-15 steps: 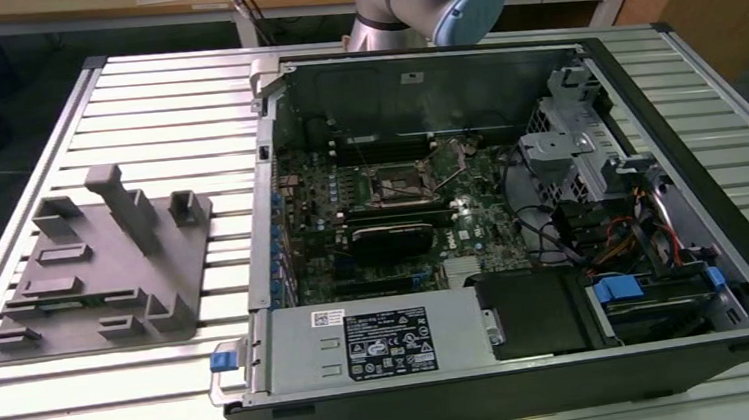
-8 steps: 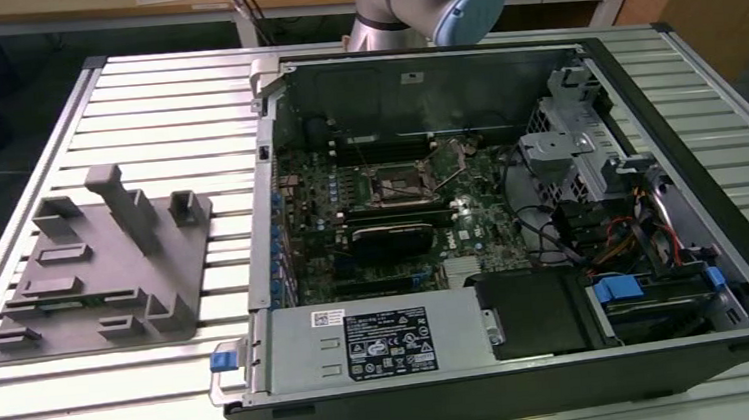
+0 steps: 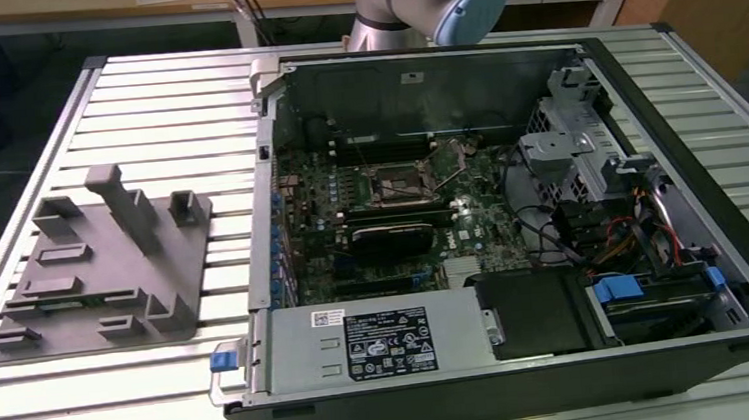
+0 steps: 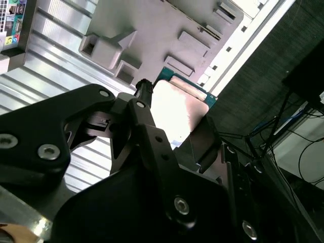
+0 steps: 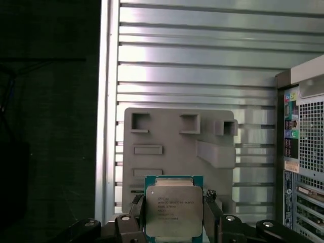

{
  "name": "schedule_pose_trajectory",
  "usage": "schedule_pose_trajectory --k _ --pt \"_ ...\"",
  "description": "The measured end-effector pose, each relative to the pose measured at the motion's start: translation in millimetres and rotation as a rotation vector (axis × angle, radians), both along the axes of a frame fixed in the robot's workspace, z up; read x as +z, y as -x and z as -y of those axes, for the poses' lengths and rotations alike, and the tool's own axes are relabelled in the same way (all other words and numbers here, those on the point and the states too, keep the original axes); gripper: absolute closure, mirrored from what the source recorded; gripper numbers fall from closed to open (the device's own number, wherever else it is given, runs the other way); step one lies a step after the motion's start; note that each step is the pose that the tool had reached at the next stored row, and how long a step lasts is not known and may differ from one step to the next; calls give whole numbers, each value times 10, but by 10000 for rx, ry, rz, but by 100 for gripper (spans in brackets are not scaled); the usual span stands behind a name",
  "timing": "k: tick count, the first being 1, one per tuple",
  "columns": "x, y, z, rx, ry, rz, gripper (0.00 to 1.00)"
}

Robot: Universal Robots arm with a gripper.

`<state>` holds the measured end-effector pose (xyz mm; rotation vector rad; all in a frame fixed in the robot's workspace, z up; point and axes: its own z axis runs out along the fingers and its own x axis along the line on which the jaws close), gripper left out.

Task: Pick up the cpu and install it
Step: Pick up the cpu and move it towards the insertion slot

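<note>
Grey moulded fixture (image 3: 87, 293) beside open computer case (image 3: 498, 411) — both on slatted metal table (image 3: 166, 106)

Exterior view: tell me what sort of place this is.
Likely a robotics lab for computer assembly: an open computer case on a slatted metal table, a grey parts holder beside it, a pincer gripping a chip.

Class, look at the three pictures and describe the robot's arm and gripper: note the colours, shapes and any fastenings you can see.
In the exterior view, the arm is a silver-grey tube with a round, pale blue joint cap. In both wrist views, the gripper is matte black. It is built from flat, angular links joined by silver socket-head screws.
</note>
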<state>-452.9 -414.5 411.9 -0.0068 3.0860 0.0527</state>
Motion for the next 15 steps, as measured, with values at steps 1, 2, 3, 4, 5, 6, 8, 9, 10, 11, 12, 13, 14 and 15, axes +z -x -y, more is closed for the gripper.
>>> schedule_pose_trajectory --k 1,2,3,4,5,6,8,9,10,11,12,13,14,15 --pt "0 -19 -1 0 0 0 45" --pt "0 -39 -2 0 0 0 45" --pt "0 -59 -3 0 0 0 45" --pt "0 -81 -3 0 0 1 45" --pt "0 -102 -4 0 0 0 45" --pt "0 -125 -5 1 0 0 45" --pt "0 -168 -6 0 0 0 45" --pt "0 -189 -7 0 0 0 45" --pt "0 -211 -7 0 0 0 45" --pt "0 -233 -7 1 0 0 45" --pt "0 -255 -7 1 0 1 45" --pt "0 -276 -8 0 0 0 45" --pt "1 -297 -9 0 1 -1 45" --pt "0 -319 -10 0 0 0 45"
